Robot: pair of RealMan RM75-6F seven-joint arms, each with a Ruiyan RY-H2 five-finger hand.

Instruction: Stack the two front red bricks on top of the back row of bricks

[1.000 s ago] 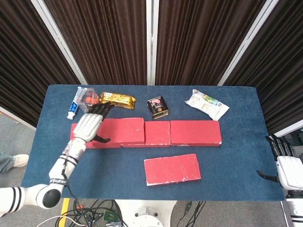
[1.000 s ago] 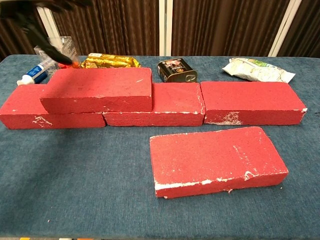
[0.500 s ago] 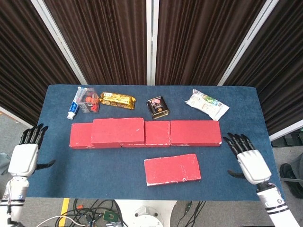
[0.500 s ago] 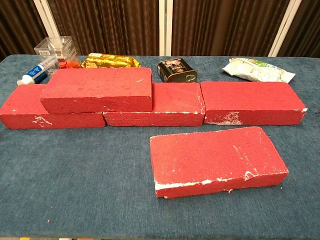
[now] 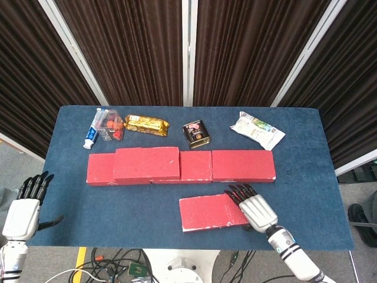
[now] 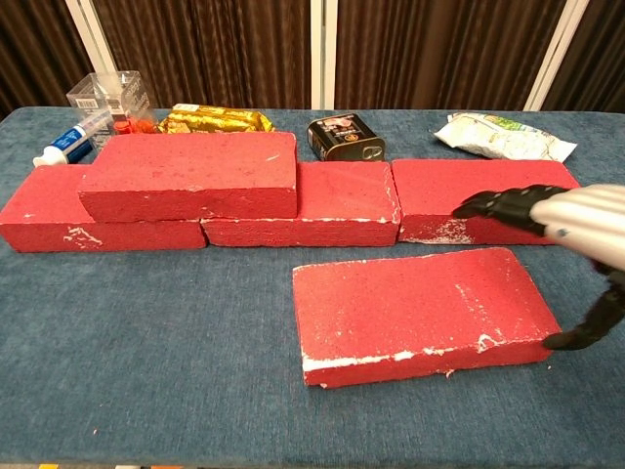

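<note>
Blue cloth-covered table (image 5: pixel 306 171) before dark pleated curtains (image 5: pixel 141 53).

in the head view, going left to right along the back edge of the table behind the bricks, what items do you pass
toothpaste tube → clear plastic box → gold snack packet → dark tin → white snack bag

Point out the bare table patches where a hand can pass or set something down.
Free cloth: front left, between the back row and the table edge, left of the front brick; also the right side beyond the right hand. Crowded: the back strip around the tin and gold packet.
</note>
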